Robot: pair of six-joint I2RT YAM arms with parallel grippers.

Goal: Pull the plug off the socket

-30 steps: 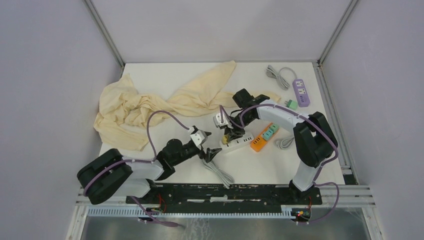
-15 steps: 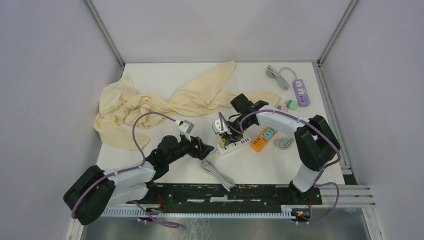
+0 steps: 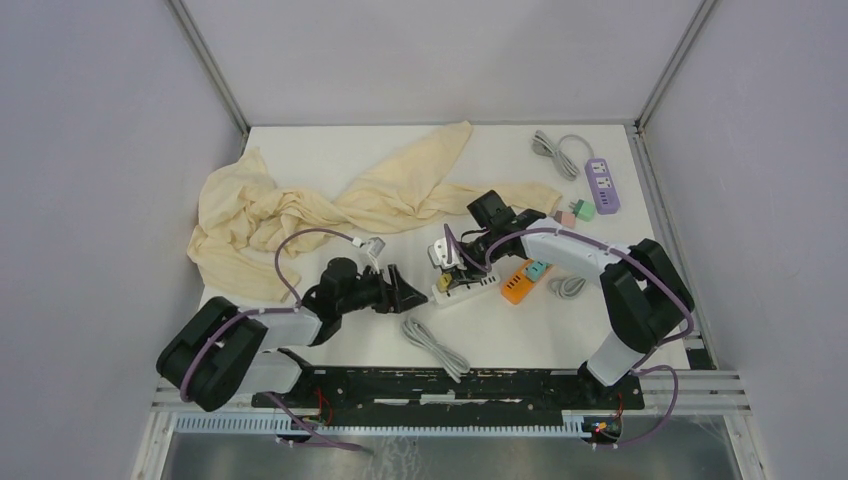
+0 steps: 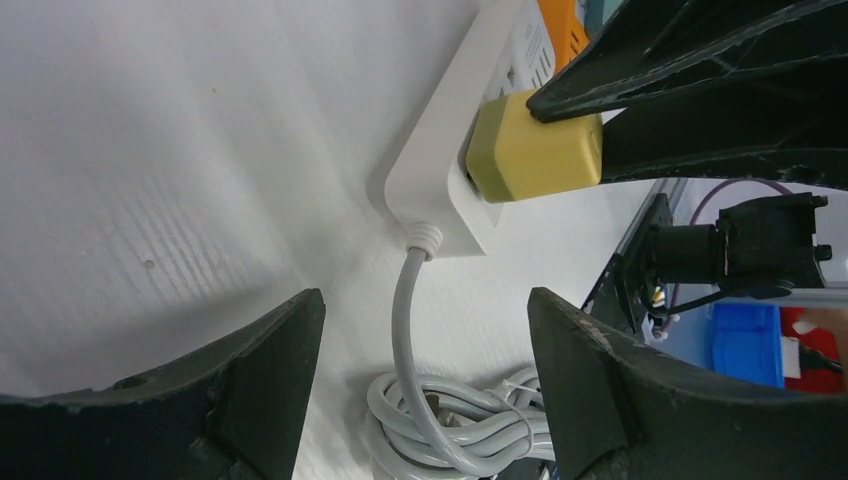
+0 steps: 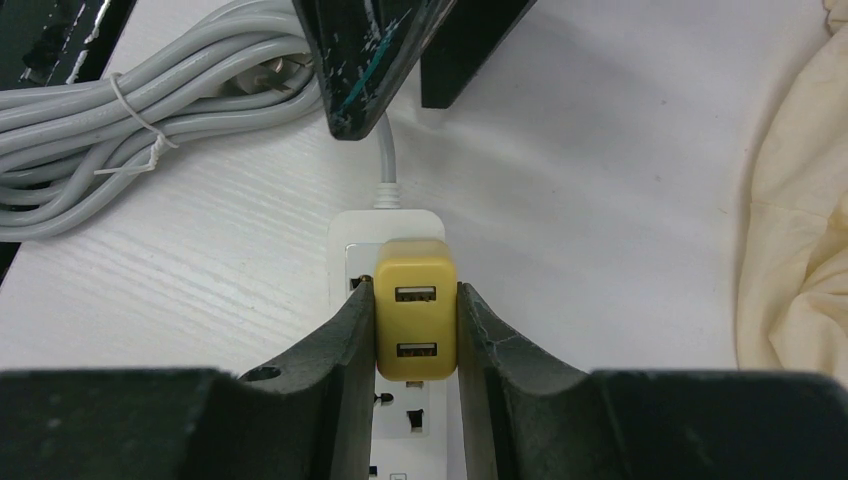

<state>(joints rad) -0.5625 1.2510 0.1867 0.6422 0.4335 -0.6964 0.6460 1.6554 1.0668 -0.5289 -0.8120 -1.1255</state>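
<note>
The white table (image 3: 330,150) carries a rumpled cream cloth (image 3: 270,215) at upper left and a white plastic power strip (image 3: 465,287) at centre. Near the strip's cord end the left gripper (image 4: 425,320) gapes wide, empty; the right gripper (image 5: 416,300) pinches the boxy yellow plug (image 5: 416,325) seated in the strip.

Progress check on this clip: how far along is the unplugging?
Done: the right claw is shut on the yellow plug. In hand: the left claw hangs open at the cord end of the white power strip, not yet bracing it. Left: the plug looks fully seated, so the pull itself remains.
</note>
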